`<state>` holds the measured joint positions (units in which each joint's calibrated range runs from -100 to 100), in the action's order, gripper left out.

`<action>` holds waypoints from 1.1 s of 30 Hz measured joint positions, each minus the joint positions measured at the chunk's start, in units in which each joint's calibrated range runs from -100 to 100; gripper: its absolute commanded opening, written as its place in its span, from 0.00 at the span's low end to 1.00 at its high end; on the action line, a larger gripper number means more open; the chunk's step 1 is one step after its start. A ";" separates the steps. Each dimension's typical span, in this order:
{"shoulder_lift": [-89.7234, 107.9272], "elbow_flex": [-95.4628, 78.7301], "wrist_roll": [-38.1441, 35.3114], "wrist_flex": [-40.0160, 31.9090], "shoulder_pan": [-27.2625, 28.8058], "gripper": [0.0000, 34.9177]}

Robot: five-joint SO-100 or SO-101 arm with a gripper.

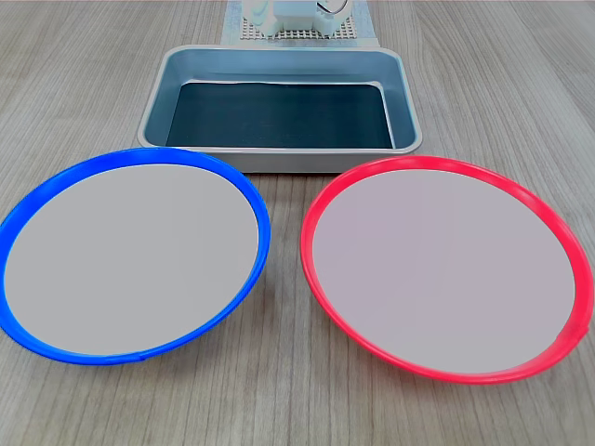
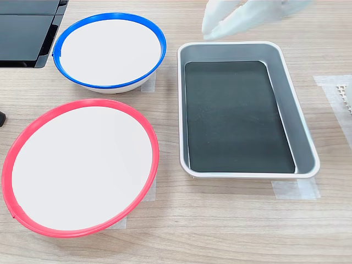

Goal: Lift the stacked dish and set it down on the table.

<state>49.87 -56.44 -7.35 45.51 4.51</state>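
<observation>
The blue-rimmed dish (image 1: pixel 130 255) is seen sitting flat on the wood-grain bench (image 1: pixel 84 84), nothing stacked on or under it as far as can be made out. In the first exterior view it's placed at the left, with the red-rimmed dish (image 1: pixel 446 269) just beside it on the right, a narrow strip of bench left between the two rims. Behind both, the grey metal tray (image 1: pixel 279 107) with its dark liner is parked, close to the dishes but not touching. In the second exterior view the blue dish is found at the top left, the red one below it, the tray off to the right. Pale tape strips (image 2: pixel 294 190) are stuck to the bench at the tray's corner. The white gripper (image 2: pixel 220 25) is caught blurred above the tray's top edge in the second exterior view; whether the jaws are wide or narrow can't be told, though nothing is seen held in them.
</observation>
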 measured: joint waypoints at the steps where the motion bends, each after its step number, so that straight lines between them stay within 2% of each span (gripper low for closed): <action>1: 4.26 -4.54 0.93 -2.94 -0.80 0.00; 2: 11.00 -11.62 2.54 -6.77 -2.30 0.00; 6: 27.28 -28.13 5.52 -13.13 -3.01 0.00; 9: 36.49 -38.38 6.59 -14.44 -2.30 0.00; 13: 41.09 -43.28 7.28 -14.52 -1.15 0.00; 21: 48.08 -43.56 8.89 0.24 -0.80 0.00; 33: 48.85 -43.56 8.06 1.79 -1.42 0.01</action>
<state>98.72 -100.00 0.71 47.31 3.10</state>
